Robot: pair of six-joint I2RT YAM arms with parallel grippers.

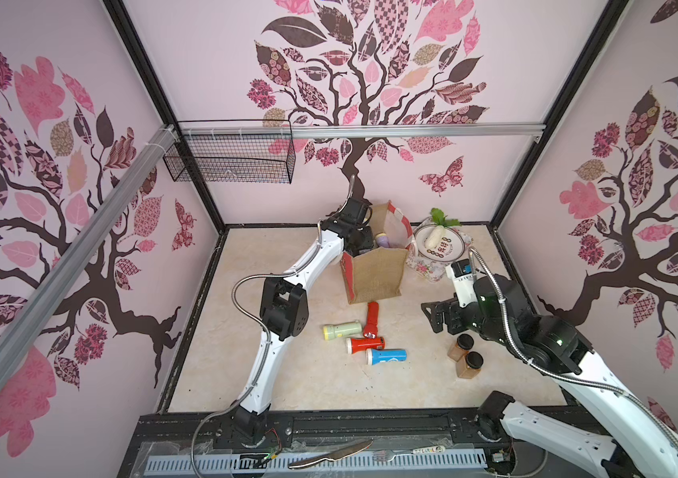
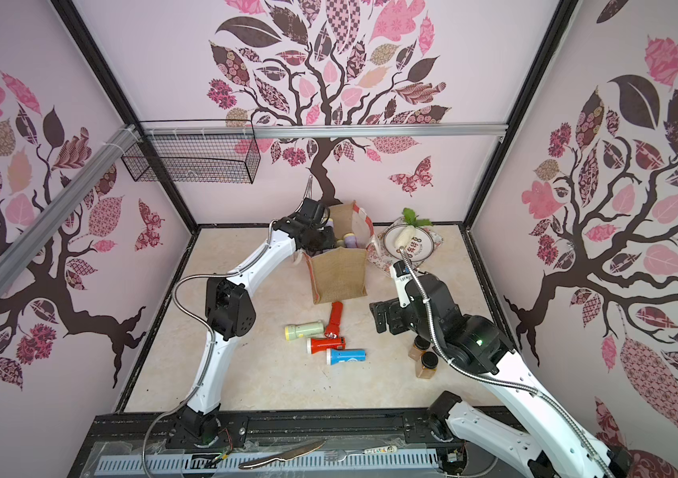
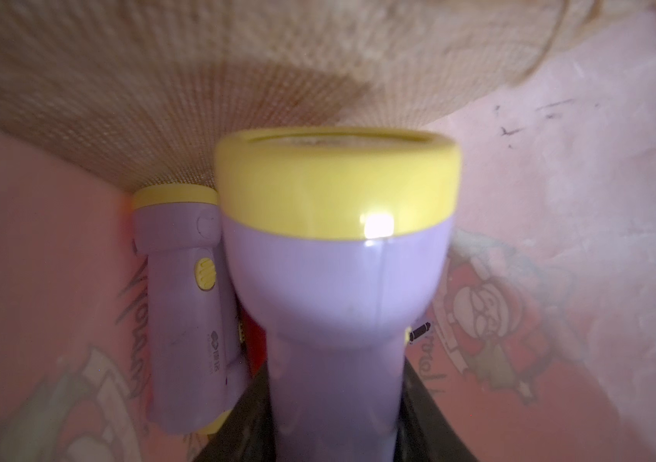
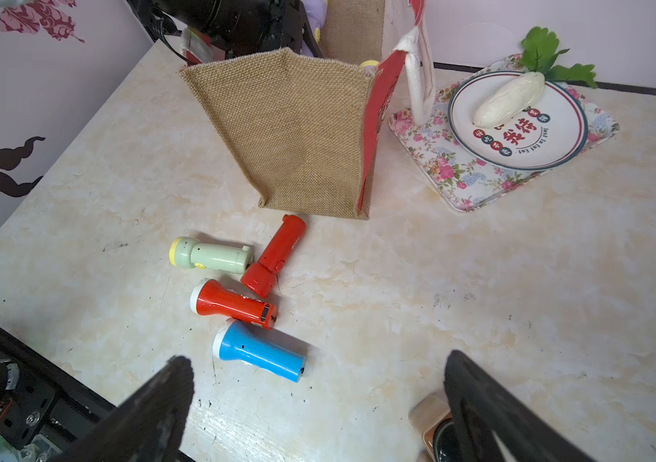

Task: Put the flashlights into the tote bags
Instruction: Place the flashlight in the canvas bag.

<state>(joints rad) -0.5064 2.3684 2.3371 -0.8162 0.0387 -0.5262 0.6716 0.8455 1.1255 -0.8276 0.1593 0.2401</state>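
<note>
The brown burlap tote bag (image 1: 374, 277) (image 2: 339, 277) (image 4: 298, 132) stands upright at the back of the table. My left gripper (image 3: 336, 360) (image 1: 364, 244) reaches down into it. A lilac, yellow-ringed flashlight (image 3: 334, 280) lies between its black fingers (image 3: 250, 412), head toward the burlap wall (image 3: 198, 80); the body hides the contact. A second lilac flashlight (image 3: 186, 320) lies beside it. On the table before the bag lie a pale green flashlight (image 1: 342, 330) (image 4: 210, 256), two red ones (image 1: 371, 318) (image 1: 365, 344) and a blue one (image 1: 386, 356) (image 4: 260, 354). My right gripper (image 4: 318, 360) (image 1: 432, 316) hangs open and empty to their right.
Two brown black-capped jars (image 1: 463, 345) (image 1: 469, 364) stand just under my right arm. A plate with a white radish (image 1: 436, 238) on a floral tray (image 4: 458, 184) sits right of the bag. A black wire basket (image 1: 229, 157) hangs on the back wall.
</note>
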